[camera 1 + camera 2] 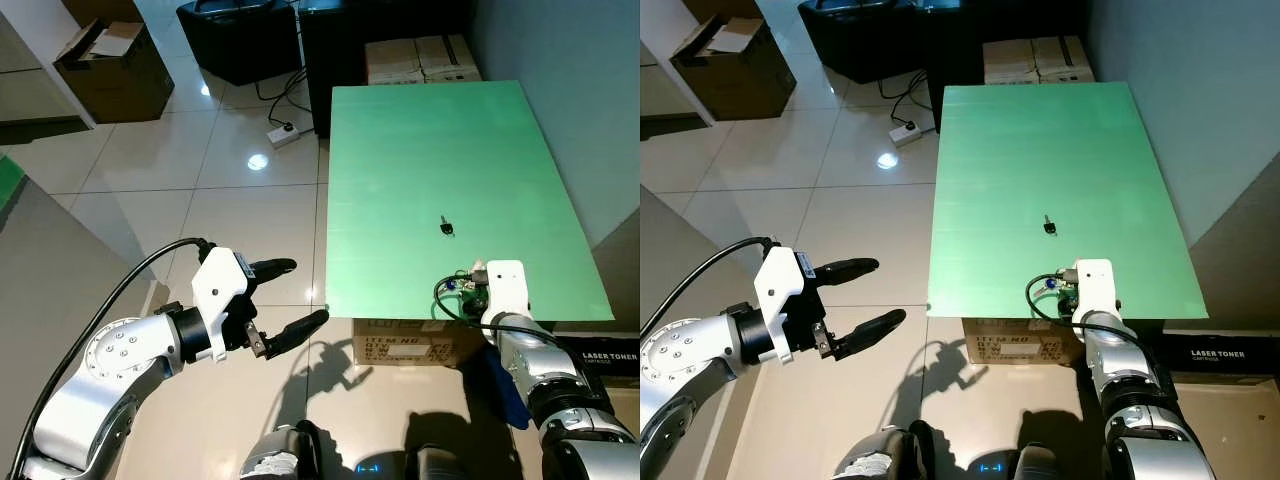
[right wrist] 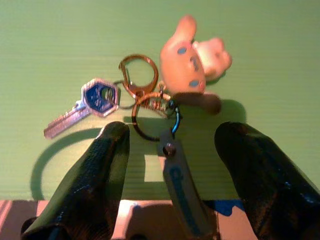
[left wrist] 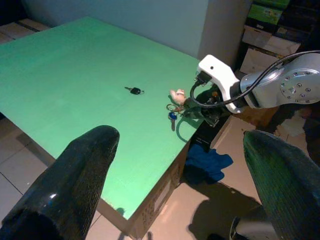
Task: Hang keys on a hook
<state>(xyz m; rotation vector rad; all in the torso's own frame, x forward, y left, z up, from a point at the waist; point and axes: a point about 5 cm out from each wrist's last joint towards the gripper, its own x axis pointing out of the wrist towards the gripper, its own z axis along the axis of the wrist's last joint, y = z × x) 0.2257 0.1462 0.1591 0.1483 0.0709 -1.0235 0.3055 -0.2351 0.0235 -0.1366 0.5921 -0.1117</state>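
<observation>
Pale glossy floor tiles (image 1: 150,160) surround a flat green board (image 1: 440,150) that rests on cardboard boxes (image 1: 400,345).

Right gripper (image 2: 172,150): positioned at the board's near edge, fingers spread apart and holding nothing. The bunch of keys (image 2: 150,100) lies flat on the green surface just ahead of the fingertips, between their lines. The bunch consists of a silver key with a blue head (image 2: 92,102), copper-coloured rings and a clasp (image 2: 140,75), a pink figure charm (image 2: 192,57) and a grey strap tag (image 2: 180,185) that reaches back between the fingers. From the head camera the bunch shows as a small cluster (image 1: 462,283) beside the white wrist housing and a looped black cable.

A small key with a black head sits on the board further in from the near edge, apart from the keys.

Left gripper (image 1: 285,300): held out over the floor tiles to the left of the board, well apart from it, fingers wide open and empty. Its wrist camera looks across the board toward the right arm (image 3: 265,87), with a blue cloth (image 3: 207,162) on the floor below the board's edge.

Background: an open brown carton (image 1: 110,65), a white power strip (image 1: 283,133) with cables, and black furniture stand at the far side of the room.
</observation>
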